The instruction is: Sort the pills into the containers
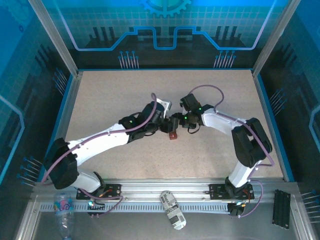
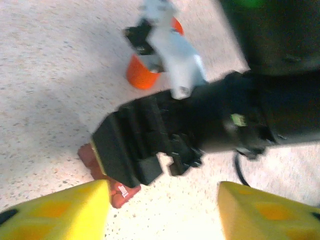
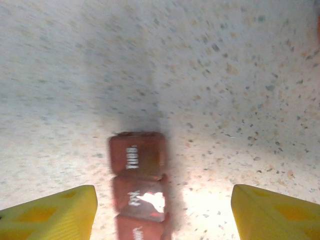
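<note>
Right hand (image 3: 162, 212) spread, empty, hovers over containers (image 3: 137, 170) lying flat on bench (image 3: 225, 75). Left hand (image 2: 162, 215) spread, empty, close by. Risks: hands collide crowding same spot; finger clips containers' edge, skids them; orange bottle (image 2: 139, 77) nearby gets knocked.

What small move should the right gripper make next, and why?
Probably nudge the right gripper sideways until the maroon box sits centred between its open fingers. In the right wrist view the box lies close to the finger on the picture's left, with bare table on the other side.
</note>
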Motion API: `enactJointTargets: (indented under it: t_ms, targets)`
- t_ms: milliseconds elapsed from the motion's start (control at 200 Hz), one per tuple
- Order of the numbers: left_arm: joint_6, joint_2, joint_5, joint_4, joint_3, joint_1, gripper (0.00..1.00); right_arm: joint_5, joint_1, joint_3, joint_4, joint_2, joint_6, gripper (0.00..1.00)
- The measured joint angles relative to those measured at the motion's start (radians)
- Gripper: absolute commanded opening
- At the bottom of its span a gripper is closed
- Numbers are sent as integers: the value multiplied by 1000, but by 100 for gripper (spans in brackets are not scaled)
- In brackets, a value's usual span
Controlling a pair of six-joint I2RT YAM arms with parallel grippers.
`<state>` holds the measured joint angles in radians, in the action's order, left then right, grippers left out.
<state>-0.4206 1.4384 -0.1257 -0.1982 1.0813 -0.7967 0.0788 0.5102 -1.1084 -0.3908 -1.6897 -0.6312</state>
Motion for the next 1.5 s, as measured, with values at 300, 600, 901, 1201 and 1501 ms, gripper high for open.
enactJointTargets:
  t_ms: [300,600,901,1201,1501]
  targets:
    - [52,-146,-111,-5,-11,158,99,14,-35,-108,-48,256,48,97]
    - [241,-297,-322,130,-170,282,99,3,-262,-93,-62,467,130,100]
    - [394,-379,-368,488,-505,521,99,-139,-488,144,32,528,196,100]
    - [481,-311,-357,763,-713,602,99,-323,-529,427,267,513,281,100]
    - [503,-39,-269,1010,-745,634,99,-362,-529,704,754,397,397,100]
